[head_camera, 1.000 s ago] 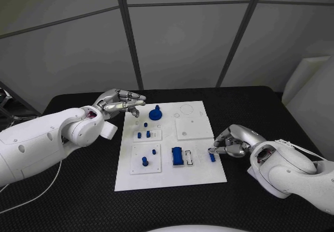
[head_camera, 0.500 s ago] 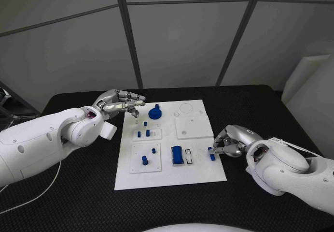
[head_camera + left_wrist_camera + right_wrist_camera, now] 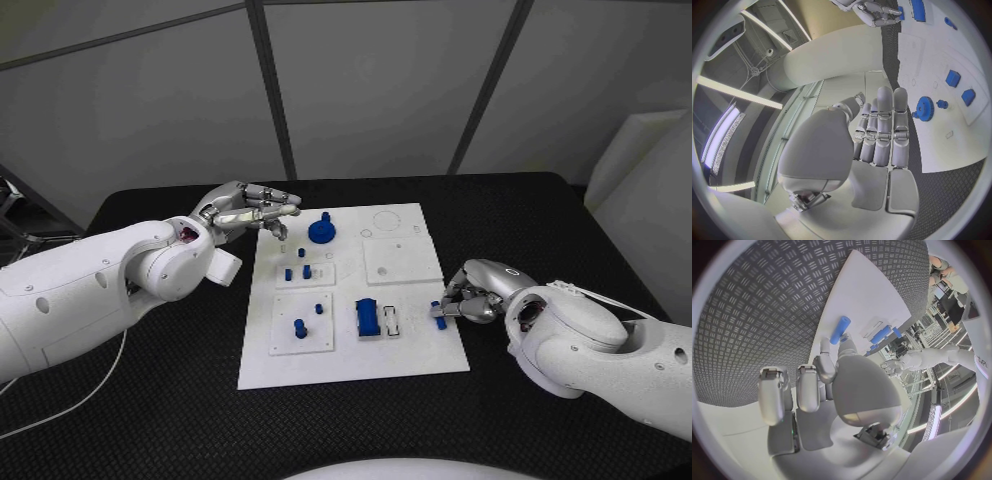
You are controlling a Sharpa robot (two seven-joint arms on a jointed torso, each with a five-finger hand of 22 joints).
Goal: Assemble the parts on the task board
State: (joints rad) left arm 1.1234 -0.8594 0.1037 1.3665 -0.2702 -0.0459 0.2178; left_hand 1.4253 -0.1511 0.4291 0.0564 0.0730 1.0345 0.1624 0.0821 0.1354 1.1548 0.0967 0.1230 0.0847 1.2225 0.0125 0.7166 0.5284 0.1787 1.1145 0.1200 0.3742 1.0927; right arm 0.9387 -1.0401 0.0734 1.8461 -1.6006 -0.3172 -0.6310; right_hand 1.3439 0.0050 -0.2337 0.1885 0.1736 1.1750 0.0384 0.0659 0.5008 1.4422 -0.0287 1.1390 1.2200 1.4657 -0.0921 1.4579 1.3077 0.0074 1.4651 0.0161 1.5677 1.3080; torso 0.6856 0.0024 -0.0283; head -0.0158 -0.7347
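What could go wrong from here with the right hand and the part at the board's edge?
The right hand pinches a small blue peg at the right edge of the task board; a slip could drop it onto the black table. The hand also hides the peg's seat, so misalignment could go unnoticed.

Parts (image 3: 372, 322) lie on task board (image 3: 404, 263)

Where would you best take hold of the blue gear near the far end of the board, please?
Probably by the toothed rim of the gear, pinched from above. The toothed disc seems to lie flat on the board, leaving little rim to get under. The left hand hovers beside it, holding nothing, so it is the nearer one.
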